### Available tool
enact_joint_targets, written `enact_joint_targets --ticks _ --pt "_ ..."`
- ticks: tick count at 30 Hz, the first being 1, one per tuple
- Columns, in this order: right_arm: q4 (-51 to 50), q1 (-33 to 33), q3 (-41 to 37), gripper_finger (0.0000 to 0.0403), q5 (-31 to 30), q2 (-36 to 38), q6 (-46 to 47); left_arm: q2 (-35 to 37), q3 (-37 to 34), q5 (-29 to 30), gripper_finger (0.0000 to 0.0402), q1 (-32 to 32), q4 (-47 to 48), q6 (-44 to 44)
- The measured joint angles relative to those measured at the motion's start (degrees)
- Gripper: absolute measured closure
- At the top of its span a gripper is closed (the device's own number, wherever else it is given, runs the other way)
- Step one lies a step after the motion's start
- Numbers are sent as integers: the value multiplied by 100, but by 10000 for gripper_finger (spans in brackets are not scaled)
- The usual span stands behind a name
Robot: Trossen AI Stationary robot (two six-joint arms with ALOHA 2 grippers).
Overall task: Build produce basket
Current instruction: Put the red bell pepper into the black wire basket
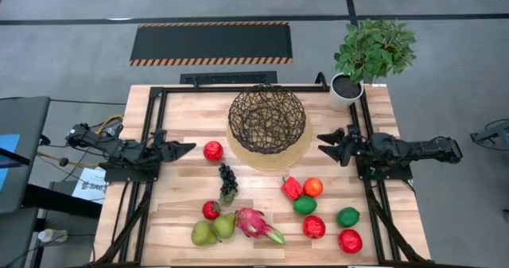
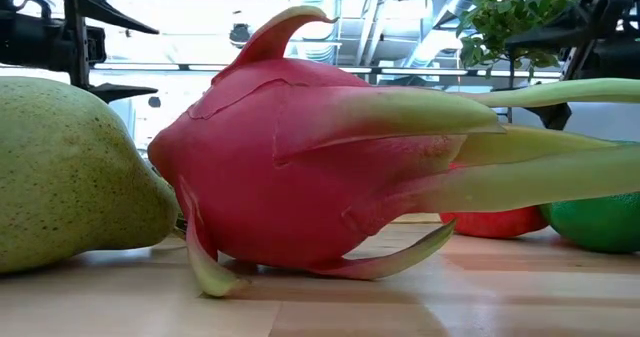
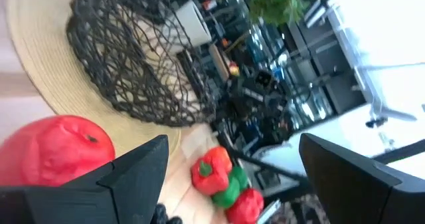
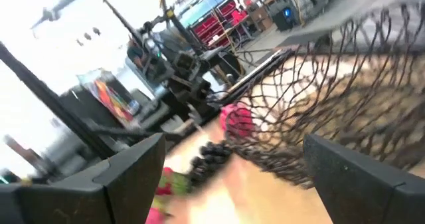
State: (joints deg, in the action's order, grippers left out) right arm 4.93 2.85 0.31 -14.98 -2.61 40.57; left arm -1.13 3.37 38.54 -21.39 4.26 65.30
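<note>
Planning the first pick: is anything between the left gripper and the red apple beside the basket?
Nothing visible. The left gripper, jaws open, sits beside the red apple with bare table between them. The basket lies just beyond the apple, and the grapes lie off that line.

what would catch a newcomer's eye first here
The dark wire basket stands empty at the table's far middle, flanked by the left gripper and right gripper, both open and holding nothing. The produce lies scattered on the near half, and the pink dragon fruit fills the low view beside a green pear.
</note>
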Motion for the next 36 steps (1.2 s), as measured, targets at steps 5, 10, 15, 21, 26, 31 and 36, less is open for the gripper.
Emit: enact_joint_targets --ticks 5,10,15,21,26,31,36 --pt "-55 0 0 29 0 0 812 0 -6 647 77 0 -66 52" --pt "-57 0 -1 29 -2 0 1280 0 -6 1236 77 0 -102 193" --pt "-81 0 0 29 -107 0 1345 0 -6 1684 77 0 -125 302" --pt "-124 15 -1 29 -129 -2 1350 2 -6 2074 77 0 -123 554" --pt "133 -13 91 29 230 3 1881 0 -6 1755 77 0 -309 1186" --pt "54 -48 890 29 381 -206 1540 0 -3 976 77 0 -1481 821" --pt "-1047 -117 2182 29 259 -1099 1052 0 64 753 77 0 -2691 -80"
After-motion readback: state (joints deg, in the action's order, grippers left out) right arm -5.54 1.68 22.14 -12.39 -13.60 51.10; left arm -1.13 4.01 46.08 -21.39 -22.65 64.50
